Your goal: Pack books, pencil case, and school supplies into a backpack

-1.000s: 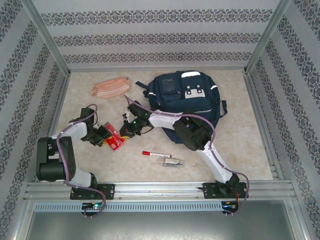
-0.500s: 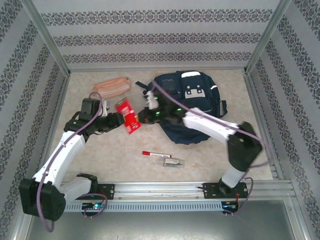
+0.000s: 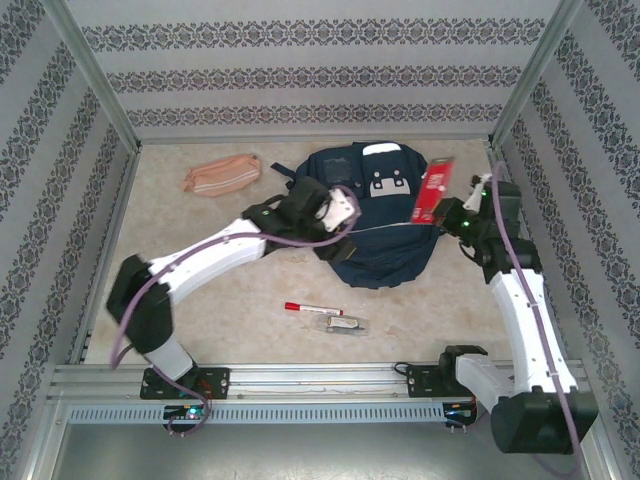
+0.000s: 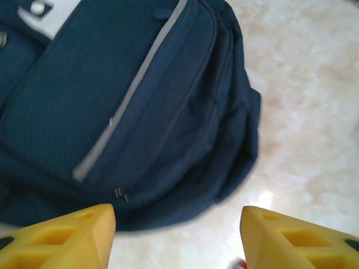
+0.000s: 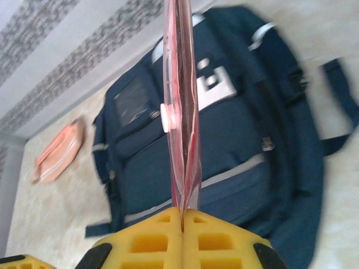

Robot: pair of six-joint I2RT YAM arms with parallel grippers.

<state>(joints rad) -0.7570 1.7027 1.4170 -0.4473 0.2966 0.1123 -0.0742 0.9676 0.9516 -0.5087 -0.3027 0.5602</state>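
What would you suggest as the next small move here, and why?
Probably lower the open left gripper onto the zip pull of the backpack and close on it: the bag looks closed, while the right gripper holds the red packet by its right side with nowhere to put it.

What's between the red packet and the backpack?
Nothing visible lies between the packet, pinched in the right gripper, and the backpack. It shows no opening, though, and the open left gripper hangs over its left part.

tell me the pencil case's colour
The pencil case is salmon pink; the top external view shows it best.
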